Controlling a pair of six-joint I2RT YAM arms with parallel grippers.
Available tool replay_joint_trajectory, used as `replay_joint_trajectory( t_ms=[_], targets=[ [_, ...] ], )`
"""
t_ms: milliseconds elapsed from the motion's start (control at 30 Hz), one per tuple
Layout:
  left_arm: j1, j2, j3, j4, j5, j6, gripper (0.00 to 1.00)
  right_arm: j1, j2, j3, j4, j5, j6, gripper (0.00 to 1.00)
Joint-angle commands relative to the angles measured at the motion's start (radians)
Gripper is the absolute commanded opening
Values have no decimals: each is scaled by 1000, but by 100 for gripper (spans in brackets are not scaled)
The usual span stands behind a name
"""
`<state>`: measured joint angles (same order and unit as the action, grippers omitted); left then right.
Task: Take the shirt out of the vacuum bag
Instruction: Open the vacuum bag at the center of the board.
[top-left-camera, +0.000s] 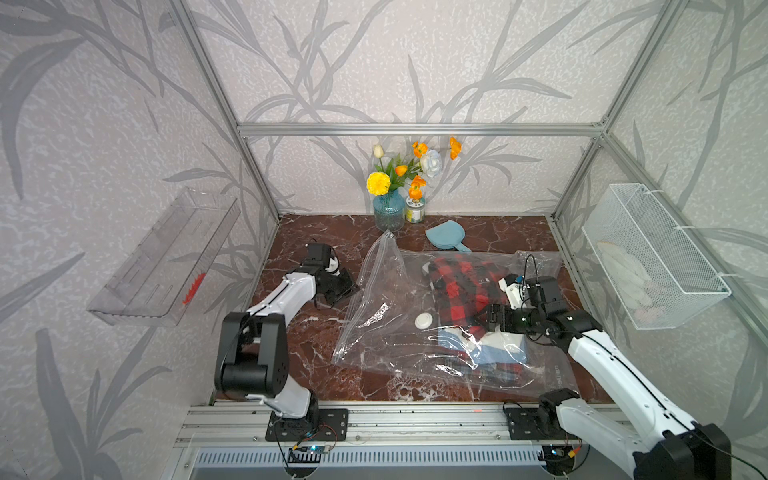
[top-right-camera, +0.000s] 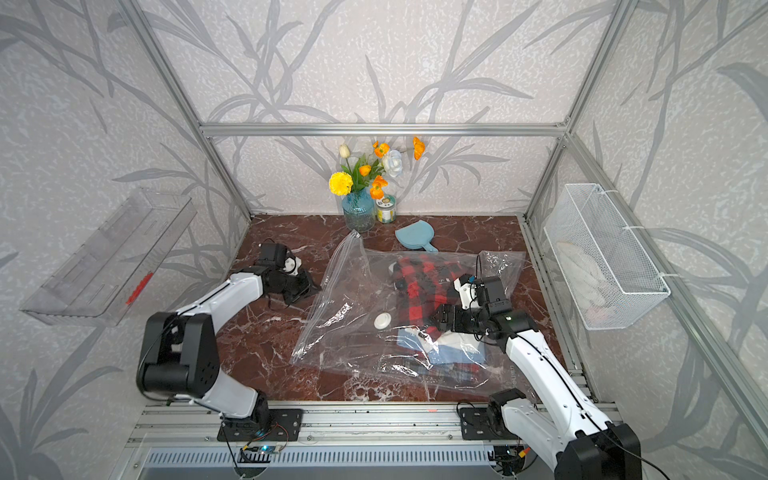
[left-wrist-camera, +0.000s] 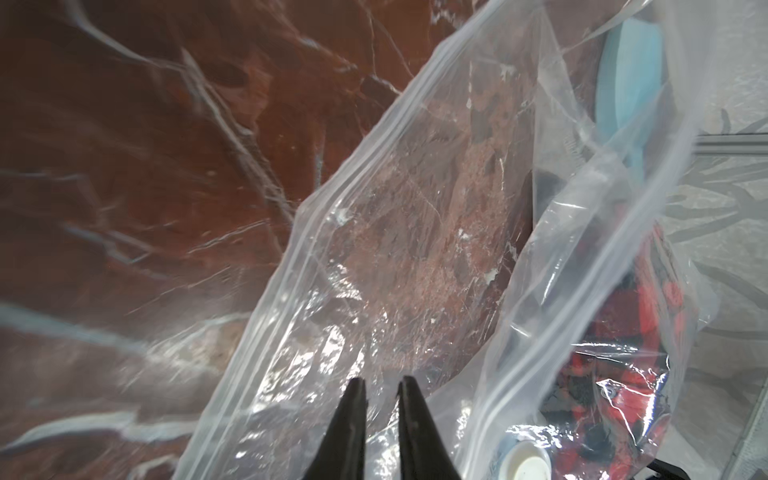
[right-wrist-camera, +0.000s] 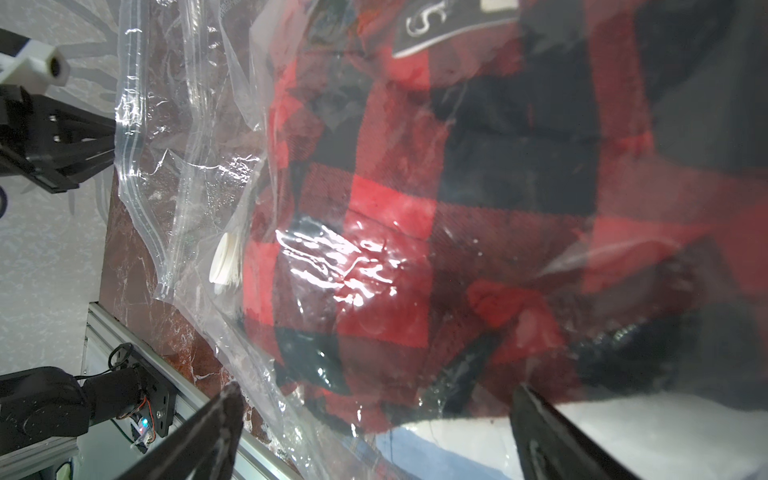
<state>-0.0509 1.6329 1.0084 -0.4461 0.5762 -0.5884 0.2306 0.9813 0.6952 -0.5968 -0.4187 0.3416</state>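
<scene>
The clear vacuum bag (top-left-camera: 386, 291) lies crumpled on the marble table, its round white valve cap (top-left-camera: 424, 321) facing up. The red-and-black plaid shirt (top-left-camera: 461, 286) is inside it, seen through the plastic (right-wrist-camera: 415, 199). My left gripper (top-left-camera: 351, 287) is at the bag's left zip edge (left-wrist-camera: 291, 257). Its fingertips (left-wrist-camera: 357, 390) stand a narrow gap apart, and no plastic is visibly pinched between them. My right gripper (top-left-camera: 482, 320) lies on the bag at the shirt's near edge. It is wide open (right-wrist-camera: 374, 403), its fingers (right-wrist-camera: 224, 415) spread over the plastic.
Folded blue and white cloth (top-left-camera: 494, 349) lies under the shirt in the bag. A blue vase of flowers (top-left-camera: 388, 212), a small jar (top-left-camera: 414, 210) and a blue paddle-shaped object (top-left-camera: 444, 239) stand at the back. A wire basket (top-left-camera: 656, 257) and a clear shelf (top-left-camera: 166, 257) hang on the side walls.
</scene>
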Motion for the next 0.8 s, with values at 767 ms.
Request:
replay_joint_trajectory(
  t_ms=[767],
  targets=[
    [-233, 247, -8, 413, 530, -151, 28, -62, 99, 196, -87, 59, -47, 99]
  ],
)
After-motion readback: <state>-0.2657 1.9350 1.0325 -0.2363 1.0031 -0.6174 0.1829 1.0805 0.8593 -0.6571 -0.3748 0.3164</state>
